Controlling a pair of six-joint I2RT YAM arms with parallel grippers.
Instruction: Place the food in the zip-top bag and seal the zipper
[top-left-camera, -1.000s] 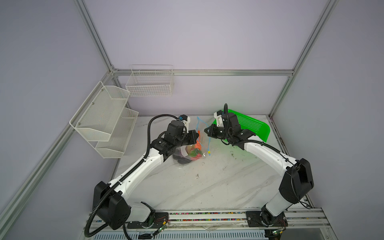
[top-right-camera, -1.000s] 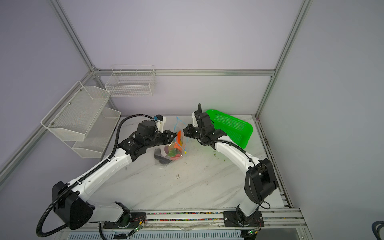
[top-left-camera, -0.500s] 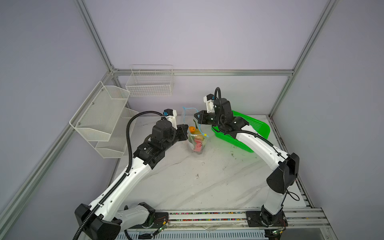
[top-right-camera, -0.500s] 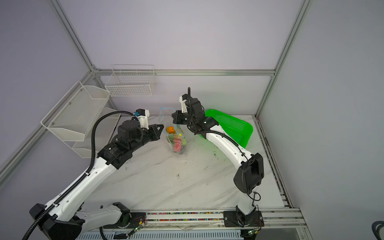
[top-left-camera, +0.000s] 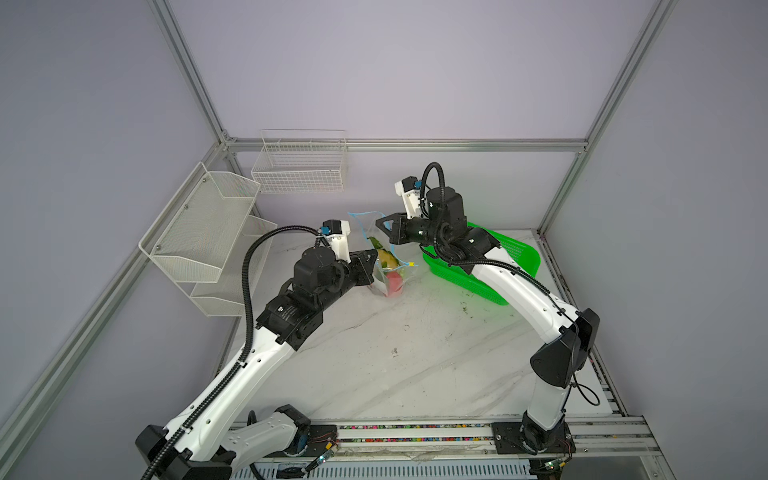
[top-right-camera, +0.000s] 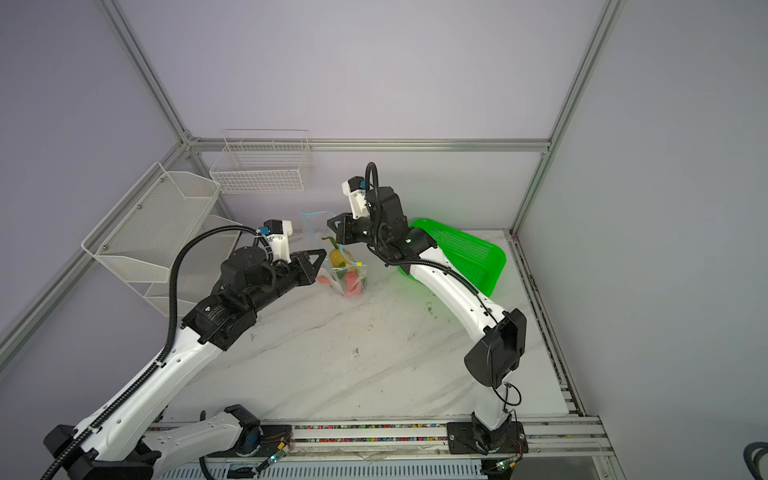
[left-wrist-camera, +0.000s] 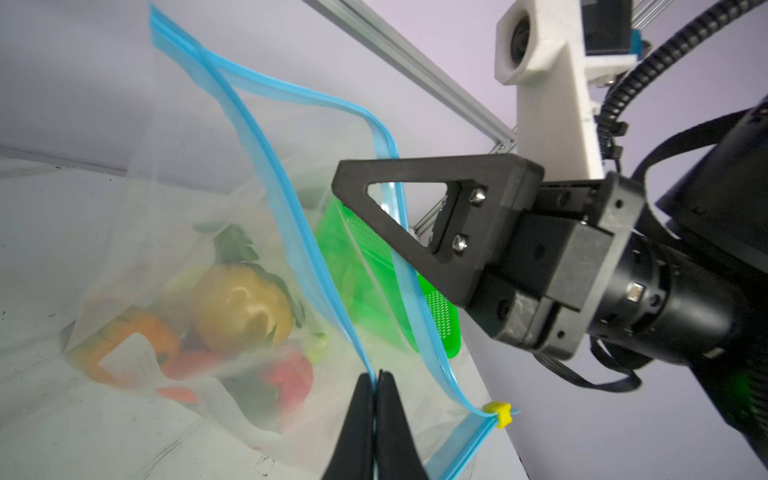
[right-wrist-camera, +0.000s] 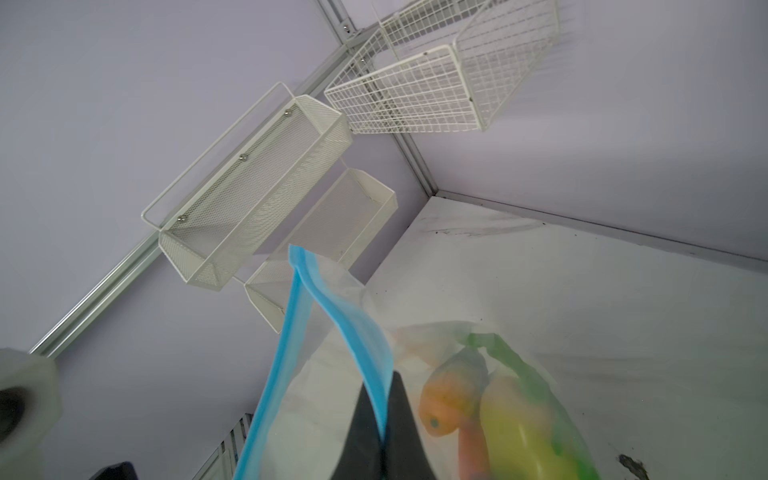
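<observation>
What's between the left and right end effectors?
The open zip-top bag: left end effector and right end effector each pinch one zipper lip; food sits inside. Left wrist view shows it.

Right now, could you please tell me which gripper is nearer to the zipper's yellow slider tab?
Left. The left gripper pinches the zipper just short of the yellow slider tab; the right gripper grips the opposite lip farther away.
</observation>
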